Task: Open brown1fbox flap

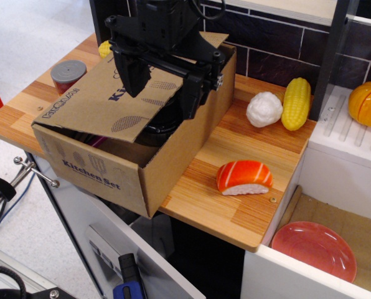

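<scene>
Blue-handled item [128,288] at bottom edge, nearest the lens, below the counter; identity unclear. Red plate [314,248] low right, in a recess beside the tabletop [235,212].

Next back: salmon sushi toy [244,177] lying alone on bare wood, well apart from the carton, out of the working path.

brown1fbox [111,177] on left half of tabletop, near corner overhanging the front edge. "Kitchen Set" lettering on the near side. Sits squarely enough to resist a lifting push, judging by its bulk.

flap [101,103] slanting over the opening, printed face with hatched ovals upward, near edge dipping toward the front wall, far edge raised under the arm. Neither flat shut nor thrown back: judged partway, task not done. Dark round object [157,131] glimpsed in the gap beneath.

tool [164,84] over the flap's far right part, two black fingers [136,78] pointing down, set apart with a clear gap. Left finger looks touching or just above the flap's surface; right finger beside the flap's edge. Nothing clamped between them as far as visible. Placement suggests working the free edge to swing the panel on its hinge.

Farther: grey-topped can [68,73] and yellow item [104,48] behind the carton at left; white toy [264,109] just beside corn cob [295,103] at right rear; orange pumpkin [367,103] on white rack [344,134] far right.
</scene>
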`<action>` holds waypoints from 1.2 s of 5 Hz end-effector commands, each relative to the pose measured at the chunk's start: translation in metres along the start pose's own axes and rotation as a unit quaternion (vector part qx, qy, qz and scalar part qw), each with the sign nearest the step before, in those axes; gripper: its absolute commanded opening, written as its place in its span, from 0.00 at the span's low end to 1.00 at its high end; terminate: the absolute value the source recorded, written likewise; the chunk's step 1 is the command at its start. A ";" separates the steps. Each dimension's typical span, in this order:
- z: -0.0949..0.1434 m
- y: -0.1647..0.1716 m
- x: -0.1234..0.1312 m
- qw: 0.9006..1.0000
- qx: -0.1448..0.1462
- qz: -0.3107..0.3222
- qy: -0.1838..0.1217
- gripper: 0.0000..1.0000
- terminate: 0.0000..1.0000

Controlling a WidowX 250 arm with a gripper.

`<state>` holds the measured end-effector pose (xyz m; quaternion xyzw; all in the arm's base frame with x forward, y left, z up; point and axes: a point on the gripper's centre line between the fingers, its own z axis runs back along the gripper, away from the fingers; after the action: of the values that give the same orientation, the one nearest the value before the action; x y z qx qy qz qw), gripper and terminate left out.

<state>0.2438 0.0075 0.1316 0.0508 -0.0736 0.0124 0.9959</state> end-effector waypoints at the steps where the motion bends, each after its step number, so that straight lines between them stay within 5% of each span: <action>1: 0.000 0.000 0.000 1.000 0.000 0.000 0.000 1.00 0.00; 6: -0.025 0.020 0.006 0.984 0.138 -0.104 -0.048 1.00 0.00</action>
<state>0.2497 0.0281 0.1053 0.2010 -0.1036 -0.0906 0.9699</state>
